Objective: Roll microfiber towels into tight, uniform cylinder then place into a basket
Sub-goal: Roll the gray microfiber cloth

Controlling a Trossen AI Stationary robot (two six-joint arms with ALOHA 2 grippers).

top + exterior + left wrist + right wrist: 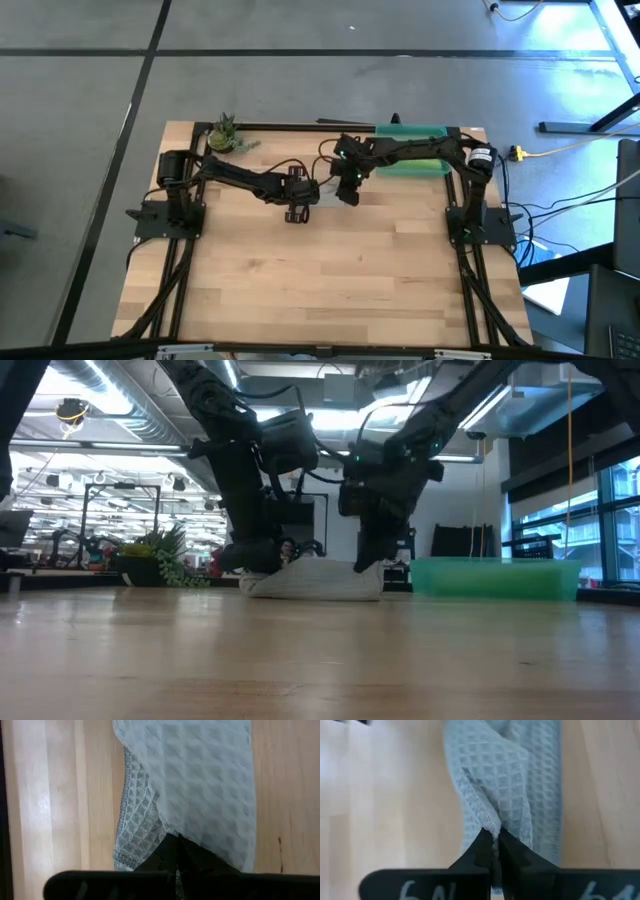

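Writing unreadable; both tools, left tool point(176, 851) and right tool point(496, 845), pinch grey towel point(318, 580).

Grey towel point(318, 580), loosely bundled, on wooden surface point(320, 660). Left hand down at one end, right hand slightly raised at the other. Teal basket point(495, 578) beside; potted plant point(160, 555) behind.

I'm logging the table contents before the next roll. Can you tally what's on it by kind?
Grey towel, pinched by both the left hand and the right hand: 1
Teal basket: 1
Potted plant: 1
Total: 3
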